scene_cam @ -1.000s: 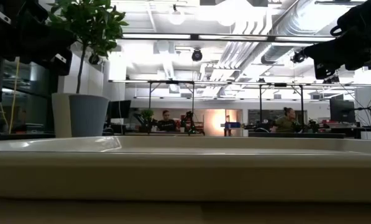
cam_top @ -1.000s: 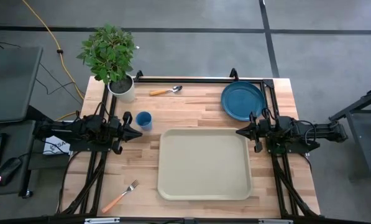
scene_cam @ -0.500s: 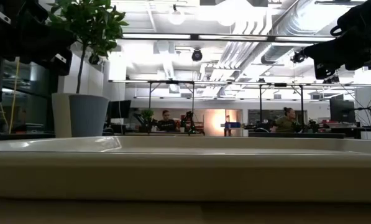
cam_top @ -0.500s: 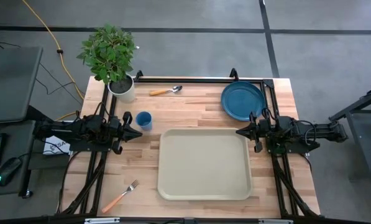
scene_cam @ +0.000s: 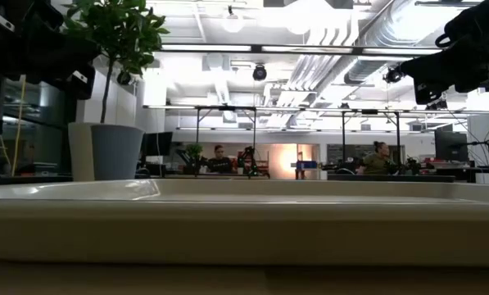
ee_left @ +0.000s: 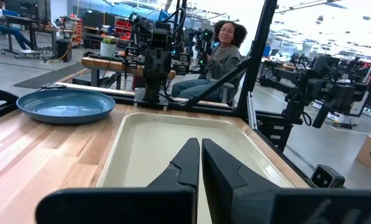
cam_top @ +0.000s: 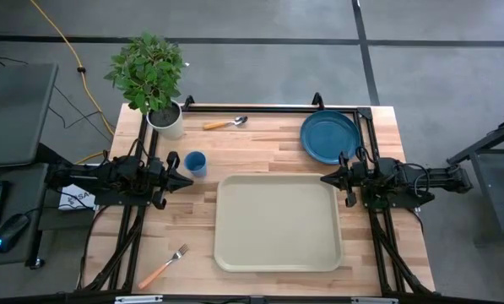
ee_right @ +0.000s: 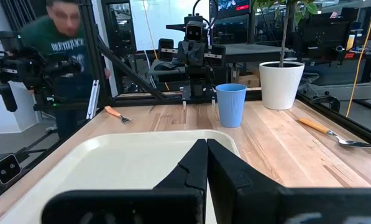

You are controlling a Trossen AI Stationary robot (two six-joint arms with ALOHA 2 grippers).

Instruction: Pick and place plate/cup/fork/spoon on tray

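Observation:
The beige tray (cam_top: 277, 221) lies empty in the table's middle. The dark-blue plate (cam_top: 329, 136) rests flat at the far right, also in the left wrist view (ee_left: 66, 106). The small blue cup (cam_top: 195, 163) stands upright near the left arm. The spoon (cam_top: 224, 123) lies at the far edge; the fork (cam_top: 163, 267) lies at the near left. My left gripper (cam_top: 187, 181) is shut and empty, left of the tray and just nearer than the cup. My right gripper (cam_top: 326, 179) is shut and empty at the tray's right edge.
A white pot with a green plant (cam_top: 165, 118) stands at the far left corner. A black frame rail (cam_top: 252, 107) runs along the far edge. People show in the room beyond the table (ee_right: 61, 68) (ee_left: 225, 53).

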